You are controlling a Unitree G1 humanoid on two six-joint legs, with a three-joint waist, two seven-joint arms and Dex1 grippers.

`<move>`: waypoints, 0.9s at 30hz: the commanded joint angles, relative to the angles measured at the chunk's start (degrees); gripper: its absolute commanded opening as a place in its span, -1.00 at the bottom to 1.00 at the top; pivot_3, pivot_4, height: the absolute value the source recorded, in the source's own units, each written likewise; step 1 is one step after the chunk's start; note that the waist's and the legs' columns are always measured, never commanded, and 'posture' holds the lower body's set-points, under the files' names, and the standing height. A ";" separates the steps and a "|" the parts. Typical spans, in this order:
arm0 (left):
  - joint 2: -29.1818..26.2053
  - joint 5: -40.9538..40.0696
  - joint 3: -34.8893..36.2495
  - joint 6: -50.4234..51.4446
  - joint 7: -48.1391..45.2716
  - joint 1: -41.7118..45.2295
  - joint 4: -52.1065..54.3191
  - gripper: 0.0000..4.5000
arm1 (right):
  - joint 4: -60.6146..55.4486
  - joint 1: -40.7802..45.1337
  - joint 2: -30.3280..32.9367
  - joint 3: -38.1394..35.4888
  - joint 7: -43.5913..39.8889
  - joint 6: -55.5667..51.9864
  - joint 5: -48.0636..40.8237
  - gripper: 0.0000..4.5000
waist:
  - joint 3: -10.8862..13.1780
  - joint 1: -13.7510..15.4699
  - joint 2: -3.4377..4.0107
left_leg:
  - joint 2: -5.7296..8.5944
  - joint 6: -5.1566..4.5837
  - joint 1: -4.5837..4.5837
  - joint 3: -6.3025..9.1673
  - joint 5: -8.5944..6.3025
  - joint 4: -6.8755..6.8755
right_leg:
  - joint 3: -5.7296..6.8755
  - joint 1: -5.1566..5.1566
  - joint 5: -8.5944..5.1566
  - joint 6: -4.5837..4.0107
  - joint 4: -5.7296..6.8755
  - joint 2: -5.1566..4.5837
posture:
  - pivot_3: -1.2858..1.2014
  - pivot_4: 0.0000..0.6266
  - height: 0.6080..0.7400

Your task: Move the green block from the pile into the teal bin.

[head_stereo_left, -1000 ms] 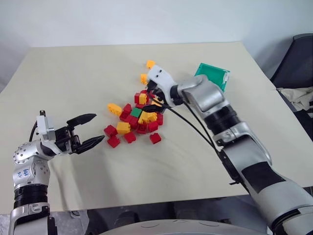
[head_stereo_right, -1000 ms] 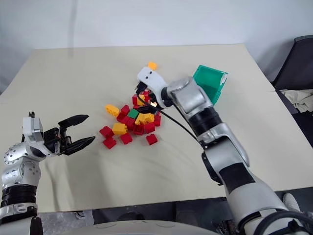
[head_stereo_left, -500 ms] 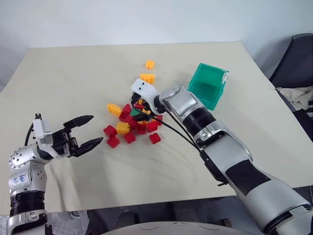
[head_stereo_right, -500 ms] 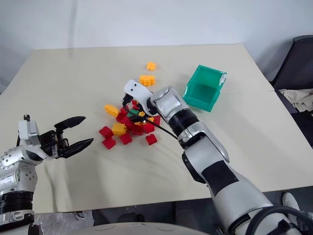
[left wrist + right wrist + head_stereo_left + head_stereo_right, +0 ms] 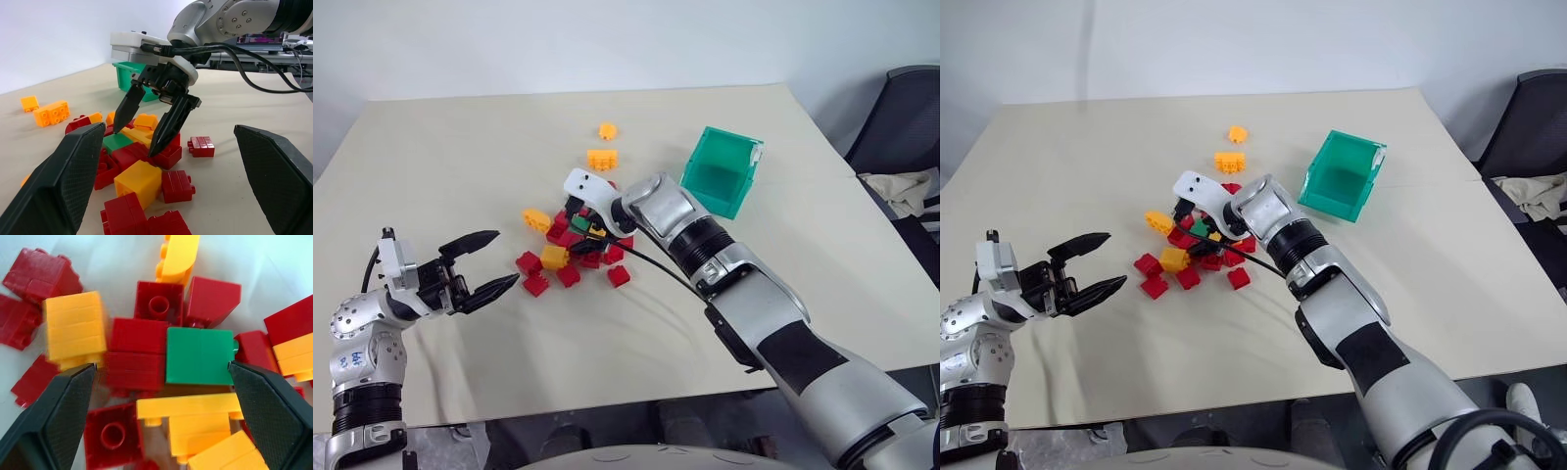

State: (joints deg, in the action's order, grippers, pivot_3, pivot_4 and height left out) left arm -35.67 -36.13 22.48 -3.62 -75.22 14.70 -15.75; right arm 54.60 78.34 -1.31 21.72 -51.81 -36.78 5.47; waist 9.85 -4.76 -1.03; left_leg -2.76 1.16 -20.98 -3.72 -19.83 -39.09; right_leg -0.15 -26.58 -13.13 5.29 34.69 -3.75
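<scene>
Head stereo pair looking down over table [image 5: 460, 137], left wrist camera low, facing the right gripper [image 5: 139, 129], right wrist camera close above the pile [image 5: 146, 362], shared by all.

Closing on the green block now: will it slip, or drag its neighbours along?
The green block looks like hard, smooth plastic, so probably stiff and light; flat sides should suit the open right gripper. It lies wedged among red bricks and a yellow brick in the pile, so lifting will likely nudge those. Boxy, so unlikely to roll.
</scene>
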 commanded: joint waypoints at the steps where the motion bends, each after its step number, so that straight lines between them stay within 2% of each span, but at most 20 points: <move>1: -0.17 -1.29 1.07 -0.35 -0.11 -0.11 1.65 1.00 | 4.85 -1.00 -1.73 -2.26 -0.10 -4.02 -1.22 0.99 | -0.01 0.00 -0.01 | 0.00 0.00 0.01 0.00 0.00 0.00 | 0.00 0.01 0.00 0.00 0.01 -0.01 | 0.03 -0.52 1.00; 14: -0.09 -1.05 0.88 -0.85 -0.13 0.93 0.70 1.00 | 13.90 2.35 -3.72 -10.80 11.53 1.36 -1.86 0.99 | -0.01 -0.31 -0.01 | 0.02 0.02 0.04 0.01 0.01 0.00 | -0.01 0.01 -0.01 -0.02 0.08 -0.08 | 0.03 -0.52 1.00; 27: 0.00 -0.92 1.05 -1.13 0.13 0.88 0.61 1.00 | 16.58 2.23 -4.83 -16.59 17.91 3.74 -3.88 0.99 | 0.00 -0.26 0.00 | 0.01 0.07 0.04 0.07 0.06 0.01 | 0.02 0.01 -0.01 -0.02 0.15 -0.15 | 0.03 -0.52 1.00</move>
State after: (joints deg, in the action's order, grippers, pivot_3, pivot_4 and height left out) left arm -35.66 -36.13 22.47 -3.88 -75.15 15.38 -16.13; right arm 69.46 81.28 -4.39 4.98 -35.45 -32.70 1.02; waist 9.85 -5.02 -1.03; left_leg -2.75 1.23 -20.94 -3.66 -19.77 -39.08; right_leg -0.14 -26.57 -13.13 5.26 34.84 -3.93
